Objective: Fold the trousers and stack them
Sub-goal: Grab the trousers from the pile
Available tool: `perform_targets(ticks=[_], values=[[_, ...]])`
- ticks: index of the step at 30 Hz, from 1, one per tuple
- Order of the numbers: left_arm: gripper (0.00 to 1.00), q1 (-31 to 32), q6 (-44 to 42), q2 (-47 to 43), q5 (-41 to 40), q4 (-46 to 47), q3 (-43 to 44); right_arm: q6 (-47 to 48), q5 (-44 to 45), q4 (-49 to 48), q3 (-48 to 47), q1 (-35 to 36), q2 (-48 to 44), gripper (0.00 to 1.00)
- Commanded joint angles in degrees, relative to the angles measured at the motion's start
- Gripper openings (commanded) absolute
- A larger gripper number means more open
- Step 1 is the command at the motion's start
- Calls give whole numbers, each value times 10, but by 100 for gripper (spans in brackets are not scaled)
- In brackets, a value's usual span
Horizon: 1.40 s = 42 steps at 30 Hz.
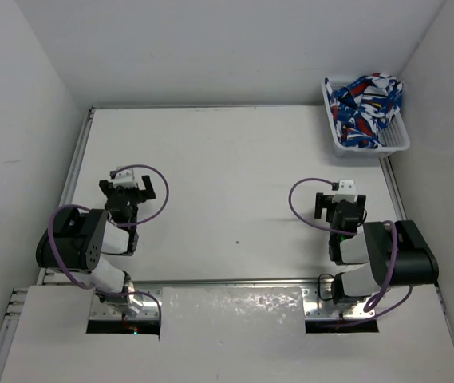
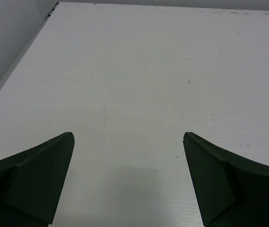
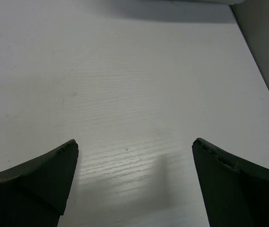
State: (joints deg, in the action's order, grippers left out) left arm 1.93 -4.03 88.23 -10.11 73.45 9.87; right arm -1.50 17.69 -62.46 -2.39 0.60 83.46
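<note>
The trousers, royal blue with white, red and black patches, lie bunched in a white basket at the far right corner of the table. My left gripper is open and empty over the table's left side, far from the trousers; its wrist view shows the open gripper over bare table. My right gripper is open and empty, a good way in front of the basket; its wrist view shows the open gripper over bare table. The trousers show in neither wrist view.
The white table is walled at the back and on both sides. Metal rails run along its left and right edges. A white panel lies between the arm bases at the near edge.
</note>
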Motion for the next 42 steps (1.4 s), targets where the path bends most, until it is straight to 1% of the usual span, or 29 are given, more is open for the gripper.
perform_targets(ticks=[1,3,4,5,7,8,9,10,11,12,13,14,15,16,17,18,19,20,21,22,23,25,27,29,31,33,35,40,42], values=[[100,5,1,-8,-3,35,9,-2,13,-14,-9,0,-3,99],[100,6,0,-9,-3,30,10,-29,44,126,-54,-1,-56,99],[100,6,0,-9,-3,29,9,-28,38,183,-108,-1,-75,99],[100,6,0,-9,-3,30,9,-15,20,276,-137,-1,-108,99],[100,6,1,-8,-3,30,10,-4,-29,357,-195,-1,-131,99],[100,6,1,-7,-3,32,10,1,-79,444,-267,-1,-139,99],[100,6,1,-7,-3,33,9,2,-101,491,-306,-1,-142,99],[100,6,-2,-6,7,34,9,-4,-120,537,-396,-1,-139,99],[100,4,-8,-6,26,34,11,-6,-151,626,-447,-1,-132,96],[100,1,-16,-24,49,30,15,-5,-162,671,-492,-2,-106,91],[100,-3,-35,-51,133,-82,29,-4,-170,703,-586,-2,-89,85],[100,-7,-54,-81,180,-175,108,-2,-174,765,-637,-2,-68,68],[100,-7,-96,-111,248,-275,166,-4,-170,797,-685,-4,-19,57],[100,-6,-135,-111,337,-419,221,-10,-163,822,-784,-4,10,46],[100,-5,-123,-107,344,-467,324,-35,-158,864,-833,-4,36,39],[100,-5,-108,-97,337,-504,365,-51,-165,877,-876,-35,64,41],[100,-5,-106,-95,310,-551,395,-74,-172,885,-955,-48,120,56],[100,-5,-116,-90,301,-569,437,-120,-174,900,-993,-61,149,73],[100,-5,-134,-88,291,-588,452,-133,-174,911,-1030,-83,181,88],[100,-5,-171,-85,269,-623,464,-138,-174,926,-1113,-90,250,92],[100,-5,-185,-80,255,-640,480,-137,-168,966,-1155,-95,284,96],[100,-6,-208,-77,209,-686,488,-143,-144,994,-1228,-110,360,97],[100,-6,-219,-77,192,-715,489,-145,-131,991,-1228,-125,383,97],[100,-6,-219,-78,179,-765,484,-148,-101,988,-1207,-133,407,97],[100,-6,-225,-76,192,-809,481,-156,-104,985,-1193,-149,424,97],[100,-6,-226,-76,200,-834,478,-152,-120,993,-1195,-157,455,95],[100,-6,-226,-75,201,-837,469,-134,-108,1001,-1191,-158,478,94],[100,-5,-223,-60,195,-836,464,-128,-107,1006,-1178,-158,507,88],[100,-5,-223,-53,198,-830,466,-125,-93,1016,-1178,-158,517,80]])
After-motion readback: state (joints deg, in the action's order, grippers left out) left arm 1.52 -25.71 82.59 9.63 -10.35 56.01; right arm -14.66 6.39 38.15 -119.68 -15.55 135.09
